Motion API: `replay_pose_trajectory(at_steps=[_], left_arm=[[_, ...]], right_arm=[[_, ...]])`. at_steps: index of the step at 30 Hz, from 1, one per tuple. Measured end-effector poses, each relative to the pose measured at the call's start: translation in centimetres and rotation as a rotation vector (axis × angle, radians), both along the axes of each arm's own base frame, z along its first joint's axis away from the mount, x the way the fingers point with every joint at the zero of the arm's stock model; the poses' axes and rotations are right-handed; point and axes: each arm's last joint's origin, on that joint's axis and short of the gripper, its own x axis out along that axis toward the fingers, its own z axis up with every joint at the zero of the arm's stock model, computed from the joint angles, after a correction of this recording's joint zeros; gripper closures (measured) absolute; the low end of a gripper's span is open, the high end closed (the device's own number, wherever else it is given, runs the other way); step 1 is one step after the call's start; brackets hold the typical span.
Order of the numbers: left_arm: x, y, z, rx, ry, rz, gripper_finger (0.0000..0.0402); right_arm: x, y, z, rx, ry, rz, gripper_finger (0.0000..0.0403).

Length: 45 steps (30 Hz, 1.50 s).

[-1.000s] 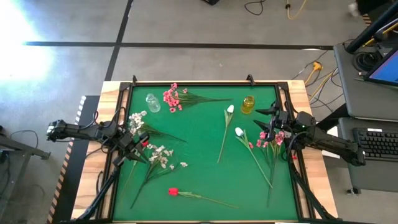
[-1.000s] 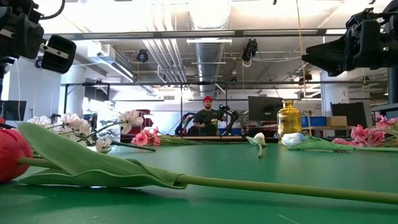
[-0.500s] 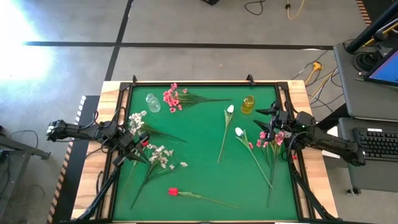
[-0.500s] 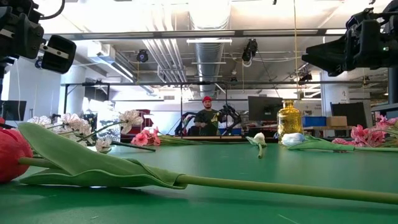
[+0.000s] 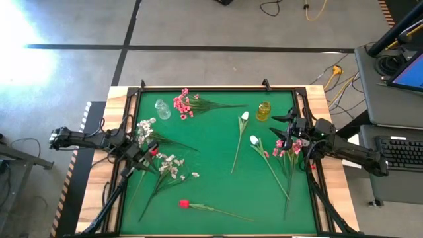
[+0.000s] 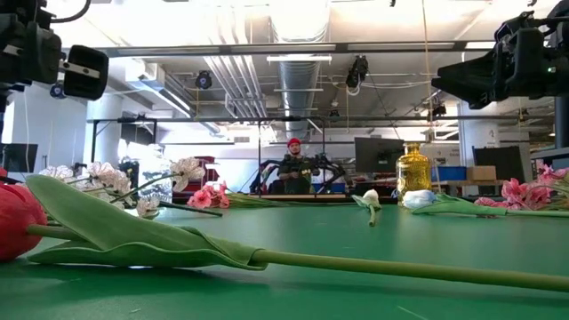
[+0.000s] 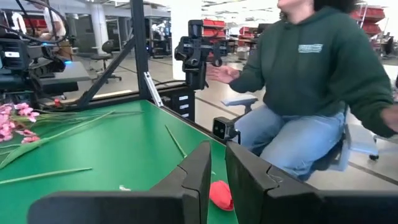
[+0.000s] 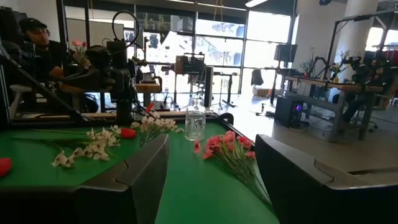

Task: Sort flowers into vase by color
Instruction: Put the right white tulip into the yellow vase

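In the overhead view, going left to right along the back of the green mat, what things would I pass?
Clear glass vase → pink blossom spray with its green stem pointing right → white tulip bud → yellow glass vase.

The table (image 5: 218,198) has a plain deep green top framed in pale wood with black brackets. On it lie flowers with thin green stems: a pink blossom spray (image 5: 182,104), two white tulip buds (image 5: 245,116), small white blossom sprays (image 5: 173,165) tinged pink, two red buds (image 5: 184,203), and more pink blossoms (image 5: 285,148) at the right edge. One vase is clear glass (image 5: 162,109), the other amber yellow (image 5: 264,111). Both arms are black. The floor is grey with dark lines. A seated person (image 7: 311,93) wears a dark green sweatshirt and blue jeans.
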Motion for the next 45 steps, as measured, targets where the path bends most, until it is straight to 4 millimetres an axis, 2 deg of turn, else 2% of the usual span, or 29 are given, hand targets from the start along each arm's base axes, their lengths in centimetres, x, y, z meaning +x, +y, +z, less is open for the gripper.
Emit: replay_pose_trajectory(at_steps=[9, 12, 16, 17, 19, 22, 28, 39, 45], left_arm=[[0.0, 0.0, 0.0, 0.037, -0.030, 0.004, 0.0365], [0.0, 0.0, 0.9, 0.067, -0.162, 0.006, 0.0365], [-0.7, 0.1, 3.9, -0.070, -0.415, 0.000, 0.0365], [-1.0, 0.1, 4.5, -0.108, -0.468, -0.009, 0.0365], [-1.6, 0.2, 5.5, -0.152, -0.577, -0.021, 0.0365], [-2.1, 0.3, 6.2, -0.155, -0.670, -0.022, 0.0365], [-1.6, 0.2, 5.5, -0.063, -0.650, 0.010, 0.0365], [-1.9, 0.2, 6.0, -0.092, -0.697, 0.002, 0.0365], [-2.0, 0.5, 6.4, -0.148, -0.724, 0.070, 0.0365]], right_arm=[[0.0, 0.0, 0.0, -0.001, 0.000, 0.000, 0.0172], [0.0, 0.0, 0.0, -0.001, 0.000, -0.001, 0.0172], [0.0, 0.0, 0.0, 0.011, -0.003, 0.002, 0.0172], [0.0, 0.0, 0.0, 0.051, -0.013, 0.011, 0.0172], [0.0, 0.1, 0.0, 0.240, -0.058, 0.052, 0.0172], [0.0, 0.1, 0.1, 0.486, -0.129, 0.087, 0.0172], [0.0, -0.1, 0.1, 0.566, -0.168, 0.029, 0.0172], [0.0, 0.5, 1.4, 0.654, -0.238, 0.294, 0.0172], [0.7, 0.3, 2.0, 0.723, -0.167, 0.300, 0.0172]])
